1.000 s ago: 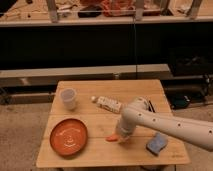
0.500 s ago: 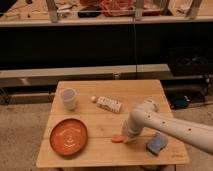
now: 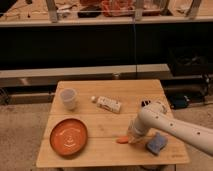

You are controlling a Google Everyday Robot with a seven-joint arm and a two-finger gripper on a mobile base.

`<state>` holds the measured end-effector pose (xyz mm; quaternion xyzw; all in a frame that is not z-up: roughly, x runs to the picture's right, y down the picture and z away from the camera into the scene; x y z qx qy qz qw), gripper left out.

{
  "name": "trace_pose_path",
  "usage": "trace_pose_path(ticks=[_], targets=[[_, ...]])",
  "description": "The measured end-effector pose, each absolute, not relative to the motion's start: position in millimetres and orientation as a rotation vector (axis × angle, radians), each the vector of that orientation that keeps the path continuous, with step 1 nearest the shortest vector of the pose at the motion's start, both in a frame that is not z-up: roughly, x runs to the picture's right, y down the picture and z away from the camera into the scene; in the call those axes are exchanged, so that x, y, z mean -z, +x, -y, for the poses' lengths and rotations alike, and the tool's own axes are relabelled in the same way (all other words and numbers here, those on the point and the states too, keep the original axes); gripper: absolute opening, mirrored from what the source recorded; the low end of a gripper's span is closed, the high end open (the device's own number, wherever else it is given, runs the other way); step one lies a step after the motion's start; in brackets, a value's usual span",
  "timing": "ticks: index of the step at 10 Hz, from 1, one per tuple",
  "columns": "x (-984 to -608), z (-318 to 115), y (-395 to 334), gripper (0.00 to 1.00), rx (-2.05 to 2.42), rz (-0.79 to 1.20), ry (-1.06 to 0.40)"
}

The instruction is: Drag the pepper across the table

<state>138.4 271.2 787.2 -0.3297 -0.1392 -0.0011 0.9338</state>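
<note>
Clamping one pepper: gripper on table

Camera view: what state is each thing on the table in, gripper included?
pepper: lying flat on the table, gripped at its right end.
gripper: down at the table, shut on the pepper.
cup: upright.
bottle: lying on its side.
plate: flat, nothing on it.
sponge: lying flat near the front right corner.

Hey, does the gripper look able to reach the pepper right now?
Probably yes: the gripper is down at the pepper on the table, apparently shut on it, with nothing between them.
</note>
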Motion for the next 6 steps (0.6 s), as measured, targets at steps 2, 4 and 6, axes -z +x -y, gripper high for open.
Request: trace_pose_path(ticks=[2, 4, 6], targets=[[-788, -270, 146, 0.00, -0.016, 0.283, -0.670], [-788, -268, 157, 0.00, -0.033, 0.278, -0.668], [-790, -267, 160, 0.00, -0.047, 0.280, -0.664]])
